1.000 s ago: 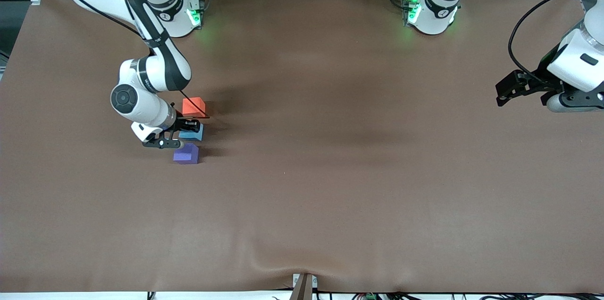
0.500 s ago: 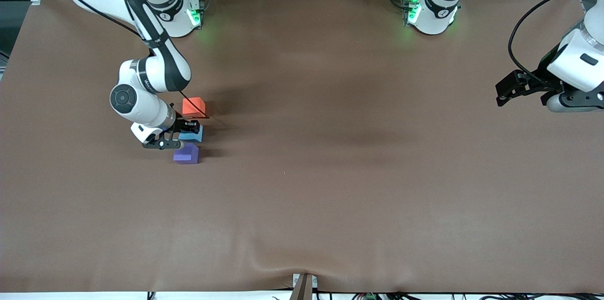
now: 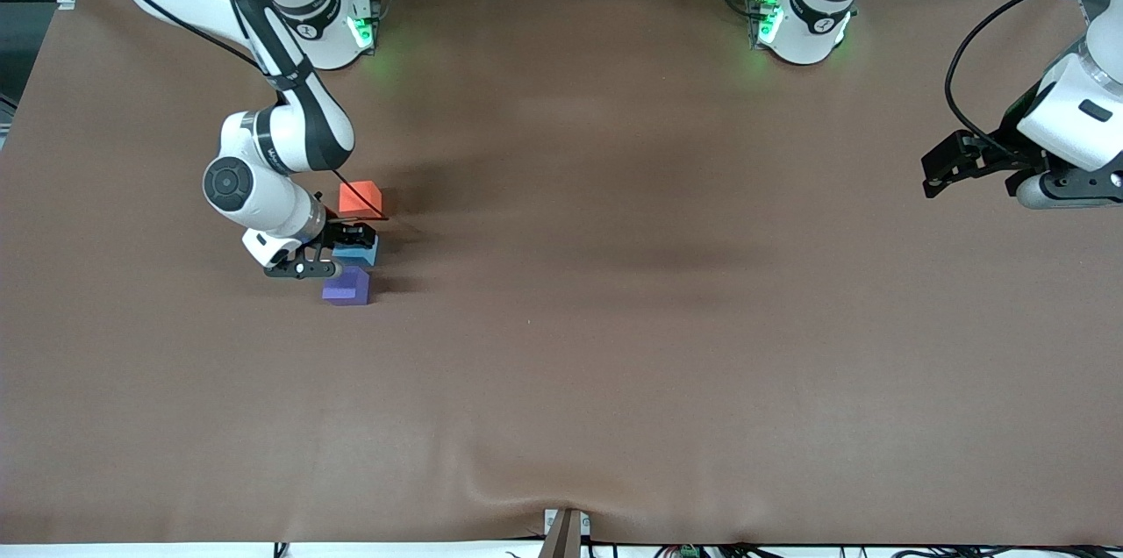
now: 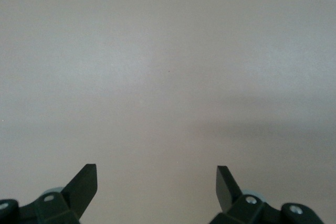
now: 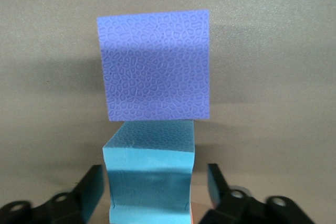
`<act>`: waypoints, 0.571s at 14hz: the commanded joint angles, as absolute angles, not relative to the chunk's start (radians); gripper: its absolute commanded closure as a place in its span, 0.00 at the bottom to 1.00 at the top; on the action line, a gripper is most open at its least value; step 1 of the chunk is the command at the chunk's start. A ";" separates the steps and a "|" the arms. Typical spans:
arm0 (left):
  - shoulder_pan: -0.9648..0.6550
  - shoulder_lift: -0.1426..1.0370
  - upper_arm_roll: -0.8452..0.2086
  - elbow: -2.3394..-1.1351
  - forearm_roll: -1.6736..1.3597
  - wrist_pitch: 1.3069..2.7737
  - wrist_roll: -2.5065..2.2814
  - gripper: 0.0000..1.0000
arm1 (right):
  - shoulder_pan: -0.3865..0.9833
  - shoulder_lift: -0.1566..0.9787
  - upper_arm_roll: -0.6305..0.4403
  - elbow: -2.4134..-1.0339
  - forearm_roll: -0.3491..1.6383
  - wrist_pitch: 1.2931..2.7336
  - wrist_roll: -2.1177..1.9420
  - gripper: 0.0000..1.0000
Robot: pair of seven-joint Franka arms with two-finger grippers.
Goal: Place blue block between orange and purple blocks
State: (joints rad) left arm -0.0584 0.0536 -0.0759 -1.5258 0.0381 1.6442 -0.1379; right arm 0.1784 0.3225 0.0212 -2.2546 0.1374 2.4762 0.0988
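Right wrist view showed the right hand (image 5: 155,192) spread clear of the blue block (image 5: 150,174), set between orange block (image 3: 360,197) and purple block (image 5: 155,65); lifting straight away seemed next, while the left hand (image 4: 156,182) waited wide.

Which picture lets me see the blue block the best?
The right wrist view. There the blue block fills the foreground between the open fingers of the right gripper, beside the purple block. In the front view it is small and partly covered by that gripper. The left wrist view shows only bare table.

Purple block (image 5: 155,65) crowds blue block (image 5: 151,179) (touching).
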 commanded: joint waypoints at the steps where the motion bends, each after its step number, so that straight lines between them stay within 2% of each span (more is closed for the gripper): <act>1: -0.051 0.052 -0.078 -1.517 0.060 1.643 -0.140 0.00 | 0.155 0.258 0.034 -2.234 0.153 2.384 0.074 0.00; 4: -0.049 0.052 -0.078 -1.517 0.060 1.644 -0.140 0.00 | 0.121 0.181 0.032 -2.124 0.152 2.162 0.072 0.00; 8: -0.049 0.051 -0.078 -1.517 0.058 1.644 -0.140 0.00 | 0.039 0.134 0.031 -1.855 0.141 1.823 0.072 0.00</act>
